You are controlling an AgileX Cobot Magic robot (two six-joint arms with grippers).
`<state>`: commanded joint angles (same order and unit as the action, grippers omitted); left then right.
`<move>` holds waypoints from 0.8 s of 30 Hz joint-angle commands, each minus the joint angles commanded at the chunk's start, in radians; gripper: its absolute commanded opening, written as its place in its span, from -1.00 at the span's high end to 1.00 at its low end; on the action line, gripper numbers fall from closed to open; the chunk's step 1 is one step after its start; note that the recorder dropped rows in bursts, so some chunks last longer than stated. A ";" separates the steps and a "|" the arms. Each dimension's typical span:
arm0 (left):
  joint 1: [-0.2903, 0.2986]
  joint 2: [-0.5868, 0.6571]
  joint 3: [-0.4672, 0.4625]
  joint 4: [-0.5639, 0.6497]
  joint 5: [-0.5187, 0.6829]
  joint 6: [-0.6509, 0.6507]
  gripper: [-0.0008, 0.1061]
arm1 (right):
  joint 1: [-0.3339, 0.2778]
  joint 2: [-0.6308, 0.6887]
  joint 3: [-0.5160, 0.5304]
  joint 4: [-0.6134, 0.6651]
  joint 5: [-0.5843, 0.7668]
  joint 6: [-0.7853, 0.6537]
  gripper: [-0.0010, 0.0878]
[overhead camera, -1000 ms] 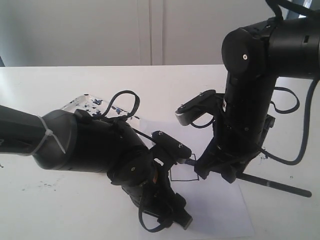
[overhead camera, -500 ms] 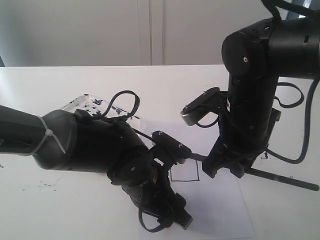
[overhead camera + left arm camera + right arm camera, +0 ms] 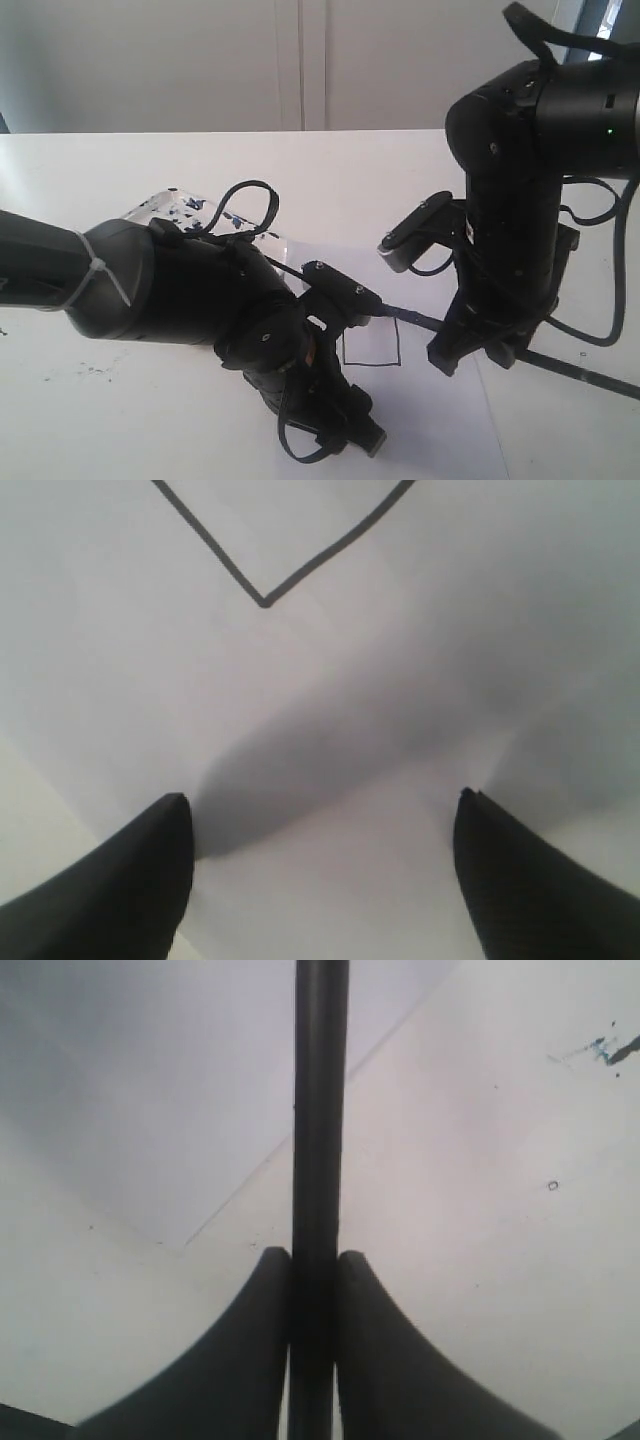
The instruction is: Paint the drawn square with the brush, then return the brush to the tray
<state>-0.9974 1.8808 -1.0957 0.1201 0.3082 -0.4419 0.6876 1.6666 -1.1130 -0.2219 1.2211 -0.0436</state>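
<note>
Brush (image 3: 580,374) — tip by blank square (image 3: 372,346)

The brush (image 3: 320,1110) has a smooth black shaft with a dull satin sheen. The paper sheet (image 3: 330,730) is matt white paper. The tray (image 3: 158,204) looks like glossy plastic. The arm housings (image 3: 180,290) are matt black plastic; the table (image 3: 350,170) is smooth and white

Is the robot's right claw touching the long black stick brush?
Touching. The right wrist view shows both black fingers of the right gripper pressed against the long thin black brush, no gap.
</note>
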 joint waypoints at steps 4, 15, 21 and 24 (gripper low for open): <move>0.000 0.000 0.000 0.000 -0.004 0.000 -0.42 | 0.000 -0.002 0.000 0.063 0.000 -0.005 0.98; 0.000 0.000 0.000 0.000 -0.004 0.000 -0.42 | 0.004 -0.002 0.000 0.264 0.000 -0.094 0.98; 0.000 0.000 0.000 0.000 -0.007 0.000 -0.42 | 0.033 -0.002 0.000 0.273 0.000 -0.096 0.98; 0.000 0.000 0.000 0.000 -0.002 0.000 -0.42 | 0.033 -0.002 0.000 0.268 0.000 -0.092 0.98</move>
<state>-0.9974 1.8808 -1.0957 0.1201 0.3061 -0.4419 0.7203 1.6648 -1.1130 0.0462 1.2211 -0.1353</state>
